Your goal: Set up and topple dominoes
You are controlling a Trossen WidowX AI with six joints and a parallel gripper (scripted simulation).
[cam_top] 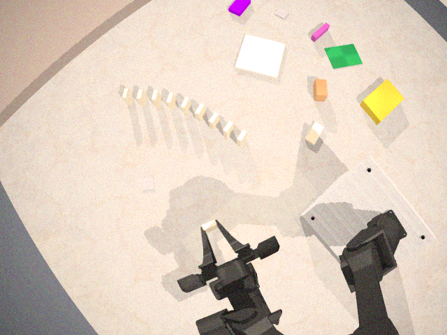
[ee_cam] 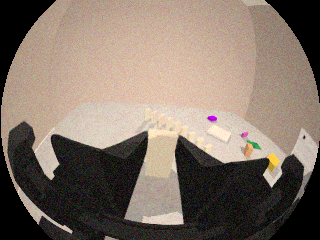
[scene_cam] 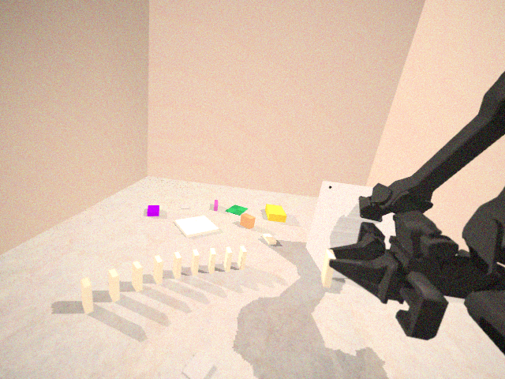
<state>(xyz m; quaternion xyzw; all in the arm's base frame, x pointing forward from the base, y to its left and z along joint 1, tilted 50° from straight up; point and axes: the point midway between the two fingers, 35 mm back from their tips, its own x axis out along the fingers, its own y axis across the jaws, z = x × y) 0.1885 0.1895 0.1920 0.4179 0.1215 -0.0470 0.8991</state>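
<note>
Several cream dominoes stand upright in a gently curved, evenly spaced row, from the left end domino [cam_top: 125, 94] [scene_cam: 87, 295] [ee_cam: 148, 114] to the right end domino [cam_top: 241, 137] [scene_cam: 242, 257] [ee_cam: 208, 148]. My gripper [cam_top: 209, 225] [scene_cam: 331, 256] [ee_cam: 162, 138] is shut on a cream domino [cam_top: 209, 225] [scene_cam: 327, 274] [ee_cam: 161, 156], held upright by its upper part, apart from the row and on the robot's side of it. Whether its foot touches the table cannot be told. A loose domino [cam_top: 314, 133] [scene_cam: 269, 238] lies to the right of the row, partly in shadow.
A white slab [cam_top: 260, 56] [scene_cam: 197, 226] lies behind the row. Orange [cam_top: 320, 90], yellow [cam_top: 382, 100], pink [cam_top: 320, 32] and purple blocks [cam_top: 239, 7] and a green patch [cam_top: 343, 56] are beyond. A second black arm [cam_top: 368, 255] hangs over a pale board [cam_top: 382, 187]. A pale tile [cam_top: 147, 183] lies left.
</note>
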